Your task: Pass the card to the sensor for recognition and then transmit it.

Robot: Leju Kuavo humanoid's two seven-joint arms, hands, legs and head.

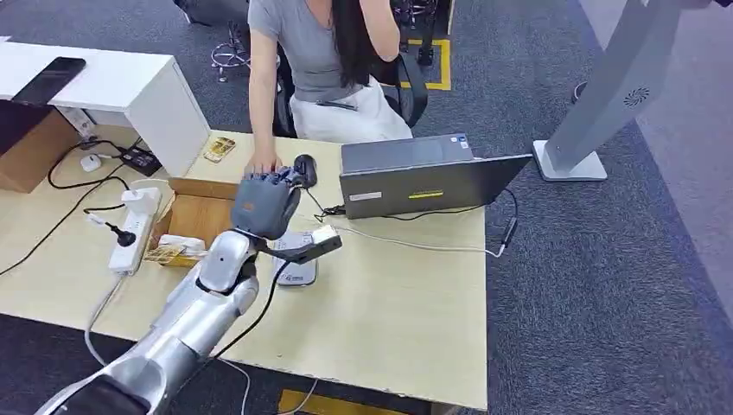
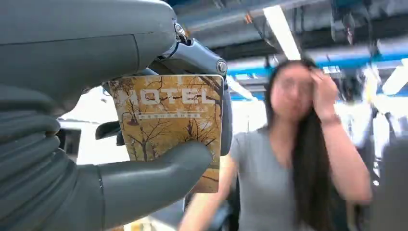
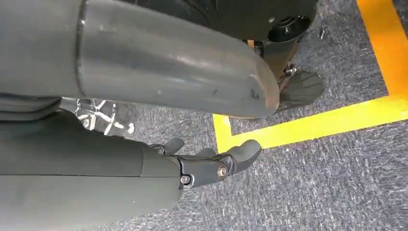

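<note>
Golden-brown with bare trees and the word "HOTEL" across it, the card [image 2: 171,125] sits upright in the left hand [image 1: 264,203], clamped between the thick grey thumb across its face and the darker fingers [image 2: 226,120] behind its far edge. In the head view that hand is raised above the pale wooden counter [image 1: 398,328], over a small white-and-grey sensor [image 1: 296,270] lying flat on the surface; the card itself is hidden behind the hand there. A person [image 1: 324,60] in a grey top sits across the counter, 1 hand [image 1: 262,164] resting on its far edge just beyond the robot's hand, beside a black mouse [image 1: 305,169]. In the left wrist view the person is blurred, the other hand lifted to the head.

An open grey laptop [image 1: 415,177] stands to the right of the mouse, a white cable [image 1: 415,244] trailing from it across the counter. To the left lie a white power strip [image 1: 134,225] and an open cardboard box [image 1: 194,216], with another patterned card [image 1: 219,149] near the far edge.

The right hand [image 3: 211,163] hangs over grey carpet [image 3: 337,183] crossed by yellow tape [image 3: 317,122]; its fingers are loosely bent and apart, holding nothing.
</note>
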